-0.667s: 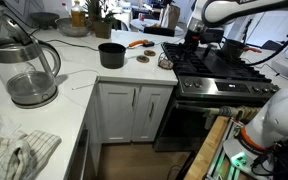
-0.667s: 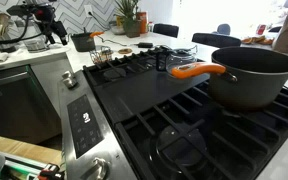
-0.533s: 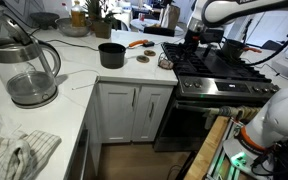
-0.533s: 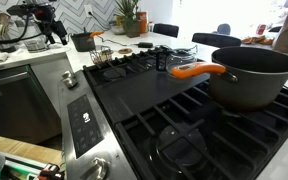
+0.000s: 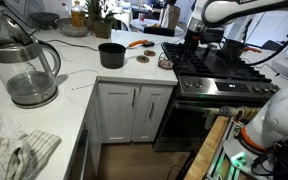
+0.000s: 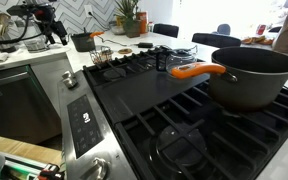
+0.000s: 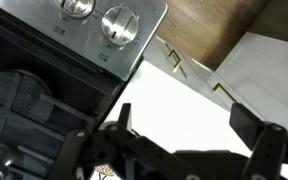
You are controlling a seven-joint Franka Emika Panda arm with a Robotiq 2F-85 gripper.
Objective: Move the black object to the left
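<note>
The black object point(image 5: 111, 55) is a short, wide, matte black pot standing on the white counter, between the glass kettle and the stove. It also shows far back in an exterior view point(image 6: 83, 41). My gripper point(image 5: 194, 36) hangs above the counter's edge beside the stove, to the right of the pot and apart from it; it also shows in an exterior view point(image 6: 50, 27). In the wrist view the gripper point(image 7: 184, 120) is open and empty over white counter, with the stove knobs point(image 7: 119, 22) behind. The pot is out of the wrist view.
A glass kettle point(image 5: 26, 70) stands at the counter's near left. A small tan disc point(image 5: 142, 58) lies near the pot's orange handle. A large pot with an orange handle point(image 6: 246, 76) sits on the stove point(image 5: 224, 72). A cloth point(image 5: 14, 155) lies in front.
</note>
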